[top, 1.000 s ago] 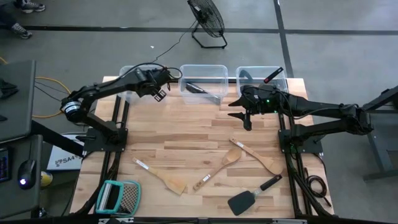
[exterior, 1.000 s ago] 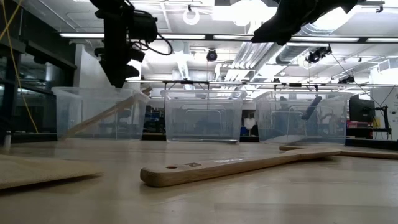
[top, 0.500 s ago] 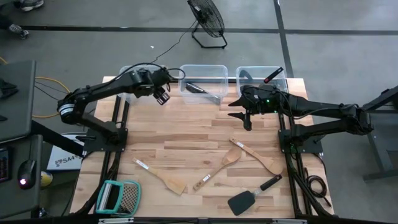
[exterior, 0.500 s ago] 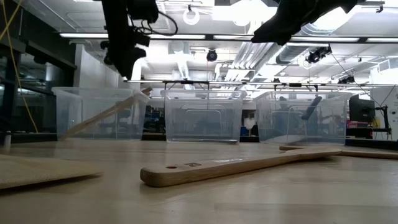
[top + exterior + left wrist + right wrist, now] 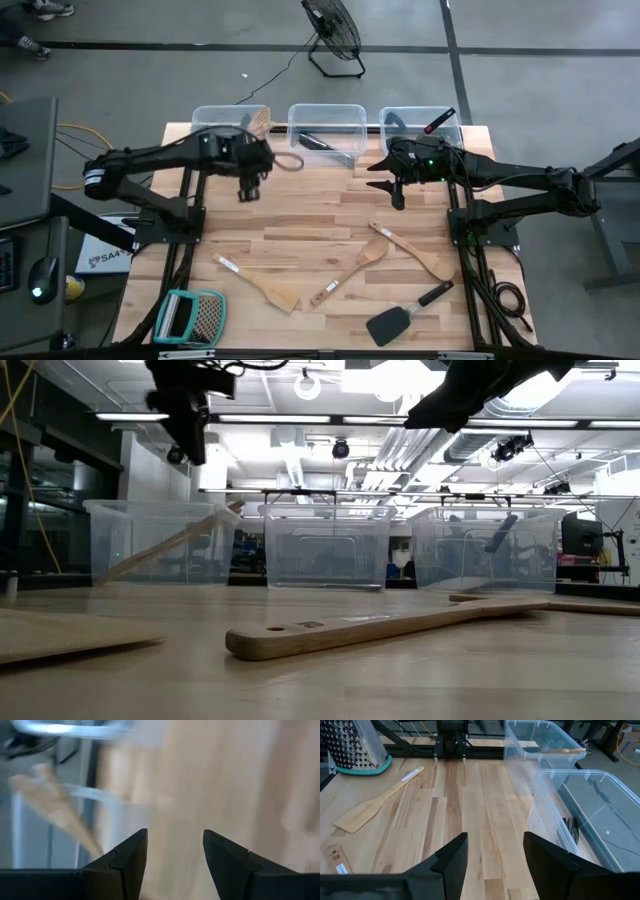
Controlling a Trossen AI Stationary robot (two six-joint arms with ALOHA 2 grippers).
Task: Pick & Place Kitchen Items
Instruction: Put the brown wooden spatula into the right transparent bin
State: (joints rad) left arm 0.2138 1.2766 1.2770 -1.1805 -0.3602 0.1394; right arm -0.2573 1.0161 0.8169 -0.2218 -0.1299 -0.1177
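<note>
While my left claw (image 5: 249, 190) hung empty with fingers apart near the bench's (image 5: 300, 215) far-left corner, the right claw (image 5: 397, 190) waited, parted too.

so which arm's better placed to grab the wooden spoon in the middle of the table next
Right, probably. The right gripper hangs open and empty over the table's far right, nearer the wooden spoon. The left gripper, also open, is farther off.

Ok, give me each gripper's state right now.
Left gripper: open, holding nothing, above the table.
Right gripper: open, holding nothing.
</note>
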